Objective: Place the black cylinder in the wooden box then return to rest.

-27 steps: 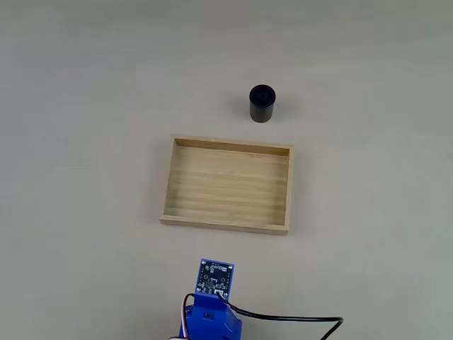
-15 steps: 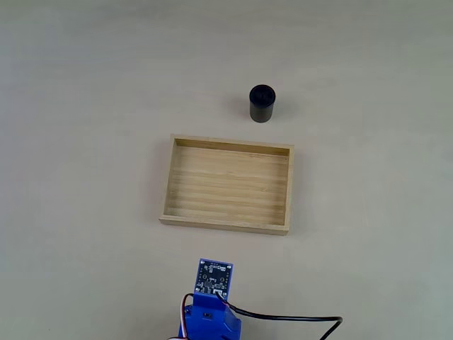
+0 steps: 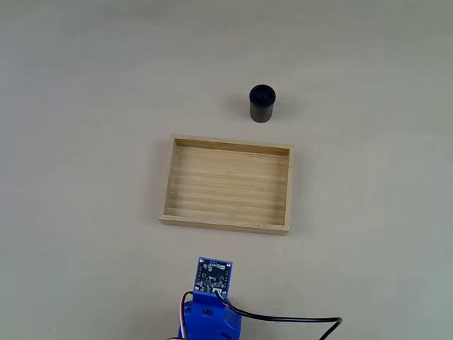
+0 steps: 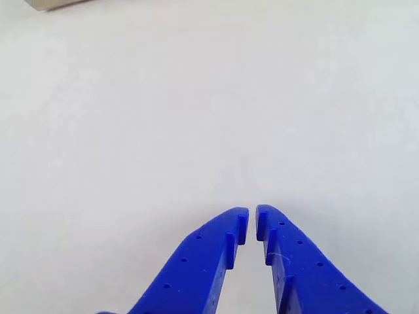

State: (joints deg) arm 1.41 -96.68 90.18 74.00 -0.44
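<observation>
1. Fixed view: the wooden box [image 3: 226, 185] lies flat near the middle of the pale tabletop [image 3: 85, 106], long side running 9 to 3 o'clock, open top up, floor bare with plank grain showing.
2. The black cylinder [image 3: 262, 104] stands upright on the tabletop at about 1 o'clock from the box centre, just beyond the box's far wall and apart from it, not touching. Round top faces the camera.
3. The cylinder is outside the box, so the placing step is not yet done.
4. The blue arm [image 3: 210, 312] enters at the bottom edge, at 6 o'clock from the box, well apart from the box's near wall. A small circuit board [image 3: 214, 276] sits on its upper end, facing the camera.
5. A black cable [image 3: 297, 320] runs from the arm toward 3 o'clock along the bottom edge.
6. Other view: the claw [image 4: 252, 226] comes in from the bottom edge, 2 blue fingers [image 4: 209, 261] pointing toward 12 o'clock over bare tabletop [image 4: 196, 98].
7. Claw state: tips drawn together, only a thin slit between them, nothing held between.
8. Small round holes dot both finger faces.
9. A tan sliver at the top left corner of the other view, at 11 o'clock from the claw, far from the tips; too little shows to tell what it is.
</observation>
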